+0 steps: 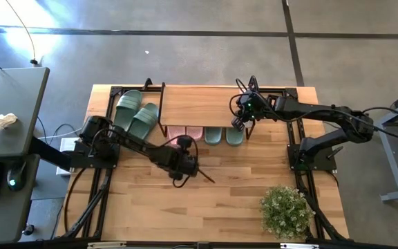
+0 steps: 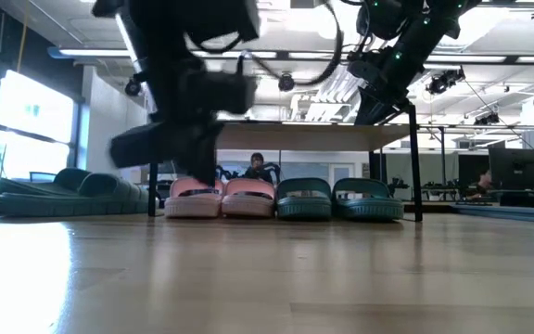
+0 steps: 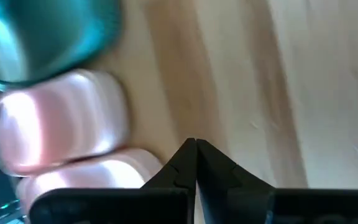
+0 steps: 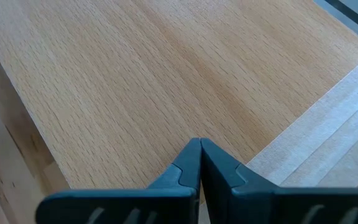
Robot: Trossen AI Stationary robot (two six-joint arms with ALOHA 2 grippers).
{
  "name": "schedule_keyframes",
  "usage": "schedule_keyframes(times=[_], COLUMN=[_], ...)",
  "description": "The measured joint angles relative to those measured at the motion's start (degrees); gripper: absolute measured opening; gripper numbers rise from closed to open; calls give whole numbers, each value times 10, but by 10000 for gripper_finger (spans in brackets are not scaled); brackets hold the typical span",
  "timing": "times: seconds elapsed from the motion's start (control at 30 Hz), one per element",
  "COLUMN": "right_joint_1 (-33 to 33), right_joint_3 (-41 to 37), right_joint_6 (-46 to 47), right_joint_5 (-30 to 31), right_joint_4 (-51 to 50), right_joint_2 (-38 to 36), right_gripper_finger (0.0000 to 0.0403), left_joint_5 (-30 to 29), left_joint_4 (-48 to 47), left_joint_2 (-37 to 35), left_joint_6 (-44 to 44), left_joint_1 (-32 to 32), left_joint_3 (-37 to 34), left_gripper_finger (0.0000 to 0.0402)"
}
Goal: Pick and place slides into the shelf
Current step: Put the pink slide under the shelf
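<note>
The shelf (image 1: 202, 104) stands at the table's far middle. Under its plank top, a pale pink pair of slides (image 2: 221, 198) and a sage-green pair (image 2: 339, 199) rest side by side on their soles. Another green pair (image 1: 135, 114) lies on the table just left of the shelf. My left gripper (image 3: 196, 144) is shut and empty, above the bare tabletop in front of the pink slides (image 3: 61, 118). My right gripper (image 4: 199, 144) is shut and empty, over the right end of the shelf's top (image 4: 166, 68).
A potted plant (image 1: 285, 207) stands at the table's near right corner. Bare wooden tabletop (image 1: 233, 200) stretches between the shelf and the near edge. A person (image 2: 256, 165) shows in the room behind the shelf. A grey desk (image 1: 5, 117) stands left of the table.
</note>
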Motion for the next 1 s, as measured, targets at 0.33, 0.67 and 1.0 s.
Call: schedule_keyframes(times=[0.33,0.67,1.0], right_joint_1=[0,0,0], right_joint_3=[0,0,0], right_joint_6=[-4,-4,-4], right_joint_5=[0,1,1], right_joint_4=[0,0,0], right_joint_2=[0,0,0], right_gripper_finger=[0,0,0], left_joint_5=[43,-44,-41], left_joint_4=[4,13,14], left_joint_2=[5,5,5], left_joint_6=[-77,-67,-64], left_joint_1=[-7,6,55], left_joint_3=[-70,-80,-80], left_gripper_finger=[0,0,0])
